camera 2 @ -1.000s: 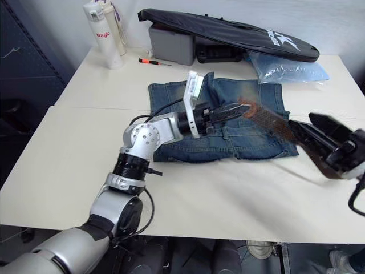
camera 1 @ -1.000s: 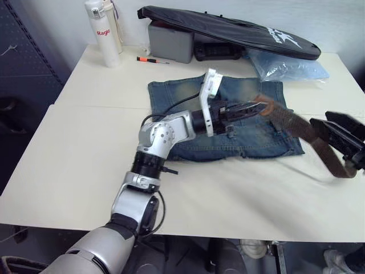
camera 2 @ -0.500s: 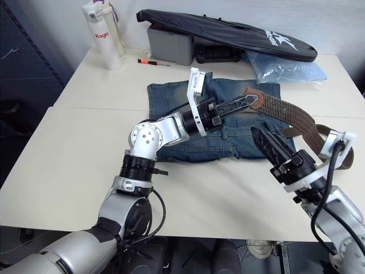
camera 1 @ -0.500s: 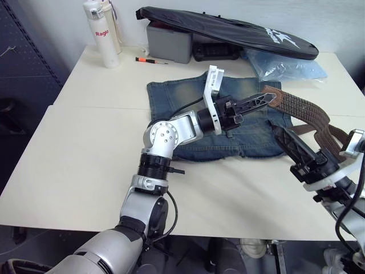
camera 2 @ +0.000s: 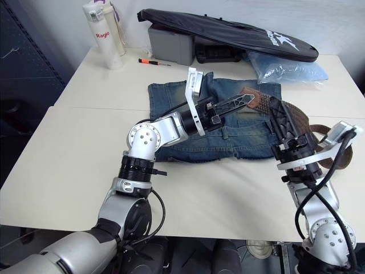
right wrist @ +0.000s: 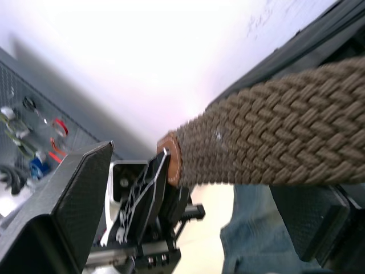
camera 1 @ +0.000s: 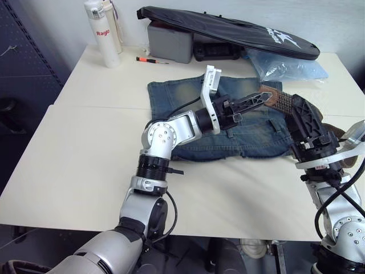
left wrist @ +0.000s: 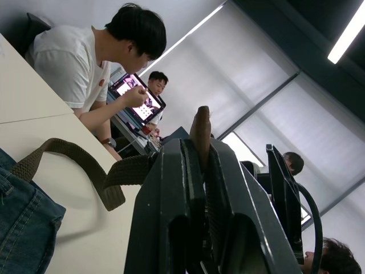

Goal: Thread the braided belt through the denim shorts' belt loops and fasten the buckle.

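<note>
Two hands up | left hand (camera 1: 263, 98) pinches braided belt (camera 1: 280, 101) tip | right hand (camera 1: 300, 112) spread around its weave

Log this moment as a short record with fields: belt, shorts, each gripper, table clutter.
belt: brown braided belt, one leather end held up over the shorts
shorts: denim shorts flat on the table
left gripper: shut on the belt end
right gripper: open, fingers either side of the belt
clutter: white bottle, black bag, grey box

Bare cream table (camera 1: 85, 160) lies open left of the faded blue denim shorts (camera 1: 171, 94); behind them (along the wall) a long black bag (camera 1: 228, 28) blocks passage.
</note>
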Action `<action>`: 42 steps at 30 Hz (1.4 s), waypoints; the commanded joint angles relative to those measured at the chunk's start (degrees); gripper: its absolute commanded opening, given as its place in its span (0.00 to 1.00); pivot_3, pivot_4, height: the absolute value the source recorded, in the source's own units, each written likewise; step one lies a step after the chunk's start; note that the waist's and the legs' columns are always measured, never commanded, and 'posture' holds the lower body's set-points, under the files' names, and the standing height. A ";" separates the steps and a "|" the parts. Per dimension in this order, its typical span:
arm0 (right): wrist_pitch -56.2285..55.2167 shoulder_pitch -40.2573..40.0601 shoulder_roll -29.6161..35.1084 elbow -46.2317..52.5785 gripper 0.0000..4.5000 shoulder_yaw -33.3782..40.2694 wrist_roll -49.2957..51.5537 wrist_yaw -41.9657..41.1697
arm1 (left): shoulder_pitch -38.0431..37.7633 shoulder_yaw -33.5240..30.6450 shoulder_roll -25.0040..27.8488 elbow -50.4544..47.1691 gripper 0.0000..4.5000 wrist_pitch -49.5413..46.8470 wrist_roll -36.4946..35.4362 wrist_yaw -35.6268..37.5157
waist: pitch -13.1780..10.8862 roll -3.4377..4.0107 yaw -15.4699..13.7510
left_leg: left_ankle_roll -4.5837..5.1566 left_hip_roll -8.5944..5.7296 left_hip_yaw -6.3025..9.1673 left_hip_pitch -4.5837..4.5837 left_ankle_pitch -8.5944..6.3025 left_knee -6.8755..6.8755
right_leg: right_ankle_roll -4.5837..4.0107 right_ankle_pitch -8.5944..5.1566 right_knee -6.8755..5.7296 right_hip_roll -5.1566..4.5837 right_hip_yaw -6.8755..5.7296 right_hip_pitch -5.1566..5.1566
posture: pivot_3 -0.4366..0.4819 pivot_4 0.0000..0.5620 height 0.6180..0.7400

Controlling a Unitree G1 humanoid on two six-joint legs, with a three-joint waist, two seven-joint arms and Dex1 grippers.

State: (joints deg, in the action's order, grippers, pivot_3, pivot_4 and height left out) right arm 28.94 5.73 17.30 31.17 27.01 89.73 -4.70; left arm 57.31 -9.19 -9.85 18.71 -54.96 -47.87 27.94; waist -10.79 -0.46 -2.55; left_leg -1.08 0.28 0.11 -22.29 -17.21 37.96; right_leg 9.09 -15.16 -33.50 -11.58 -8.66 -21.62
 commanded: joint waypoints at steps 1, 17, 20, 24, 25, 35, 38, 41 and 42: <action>-2.62 0.39 -0.53 0.78 0.99 0.08 -0.05 -0.77 | 0.13 -0.23 -1.04 -1.31 0.00 0.91 -0.90 -0.06 | 0.00 0.00 0.01 | 0.00 0.00 0.00 0.00 0.00 0.00 | 0.00 0.00 0.00 0.00 0.00 0.00 | 0.48 0.27 1.00; -4.92 0.77 -1.14 -0.24 0.27 -1.70 0.68 -1.30 | 0.09 1.31 0.35 -0.72 0.00 0.80 0.59 0.68 | -0.01 0.01 0.05 | 0.01 0.00 -0.02 0.00 0.00 0.00 | 0.00 0.00 0.01 0.00 0.01 -0.01 | 0.48 0.27 1.00; -5.36 0.68 -1.08 -0.37 0.02 -1.38 0.97 -1.26 | -0.05 1.42 0.57 -0.77 0.00 0.71 0.78 0.65 | -0.01 0.01 0.07 | 0.01 0.00 -0.02 0.00 -0.01 -0.01 | 0.00 0.00 0.01 0.00 0.01 -0.02 | 0.48 0.27 1.00; -5.72 0.53 -1.16 -0.37 0.02 -1.04 1.04 -1.19 | -0.27 1.75 1.02 -0.88 0.00 0.47 0.98 0.89 | -0.01 0.02 0.05 | 0.01 0.01 -0.03 0.00 -0.01 -0.01 | 0.00 0.00 0.02 0.01 0.02 -0.02 | 0.48 0.27 1.00; -5.71 0.45 -0.99 -0.34 0.02 -0.91 0.90 -1.23 | -0.36 2.32 1.40 -1.07 0.00 0.56 1.40 1.34 | -0.01 0.02 0.06 | 0.01 0.01 -0.03 0.00 -0.01 -0.01 | 0.00 0.00 0.02 0.00 0.02 -0.02 | 0.48 0.27 1.00; -4.94 -0.40 12.29 -3.69 0.00 7.57 -5.70 6.28 | 3.14 15.71 10.04 6.37 0.80 15.97 18.47 12.80 | -0.02 0.04 -0.24 | 0.04 0.00 -0.13 -0.02 -0.02 -0.03 | 0.00 0.00 0.04 0.00 0.07 -0.09 | 0.48 0.27 1.00; -3.70 0.11 16.61 -3.79 0.00 8.73 -10.04 11.17 | 4.97 22.06 10.27 11.16 0.98 24.00 25.75 18.05 | -0.02 0.04 -0.59 | 0.04 0.00 -0.16 -0.12 -0.02 -0.07 | 0.00 0.00 0.07 0.00 0.08 -0.22 | 0.48 0.27 1.00; -0.32 -1.38 21.16 -2.79 0.00 7.49 -15.33 13.98 | 7.02 26.23 8.67 17.59 0.98 32.15 31.98 21.05 | -0.03 0.03 -0.67 | 0.14 -0.01 -0.33 -0.25 -0.08 -0.06 | 0.03 0.02 0.14 -0.01 0.18 -0.37 | 0.48 0.27 1.00; 1.29 -2.46 22.85 -2.09 0.00 6.85 -17.23 14.60 | 7.75 27.73 7.88 20.16 0.98 35.31 34.19 21.98 | -0.03 0.03 -0.62 | 0.18 -0.01 -0.38 -0.27 -0.10 -0.06 | 0.06 0.04 0.19 -0.01 0.21 -0.40 | 0.48 0.27 1.00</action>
State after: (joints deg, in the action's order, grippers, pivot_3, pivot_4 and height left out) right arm 28.48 4.28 38.38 26.69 33.88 75.16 8.81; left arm 63.39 16.61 -0.98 36.98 -24.62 -16.70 48.06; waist -10.82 -0.43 -3.17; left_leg -0.87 0.27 -0.33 -22.57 -17.33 37.87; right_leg 9.15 -15.13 -33.28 -11.59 -8.41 -22.06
